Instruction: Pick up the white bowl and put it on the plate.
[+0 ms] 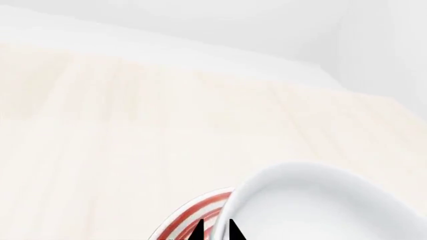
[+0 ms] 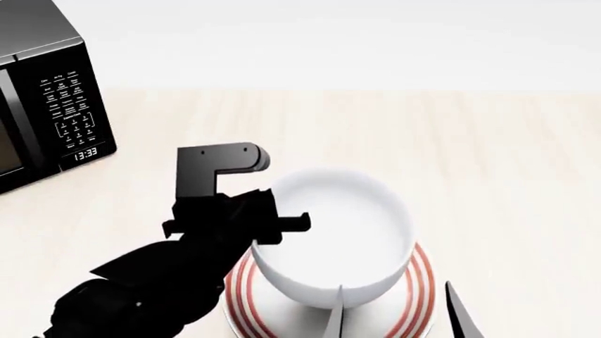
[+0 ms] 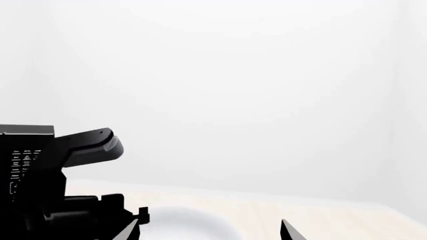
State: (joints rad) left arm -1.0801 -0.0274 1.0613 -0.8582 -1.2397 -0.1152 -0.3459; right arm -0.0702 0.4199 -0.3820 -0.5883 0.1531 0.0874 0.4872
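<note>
Your pale wooden table fills the head view, running back to a plain white wall. At the far left stands a black microwave, its clock reading 13:33.

Your left arm comes in from the near left, a black mass ending at the bowl's left rim. The plate, white with 3 thin red rings, lies on the table near the front edge of the view, a little right of the left arm. The white bowl is directly over it, upright, covering the back part of the plate so that the near part shows in front of the bowl and the ringed rim shows to the left and right. You cannot tell from these views whether the bowl's base is touching the plate or just above it.

The left gripper sits at the bowl's left rim; in the left wrist view its 2 dark tips stand close together with the rim between them, so it is pinched on the bowl.

The right gripper shows only as 2 thin fingers at the near edge, spread wide and gripping nothing, one in front of the bowl's near side.
</note>
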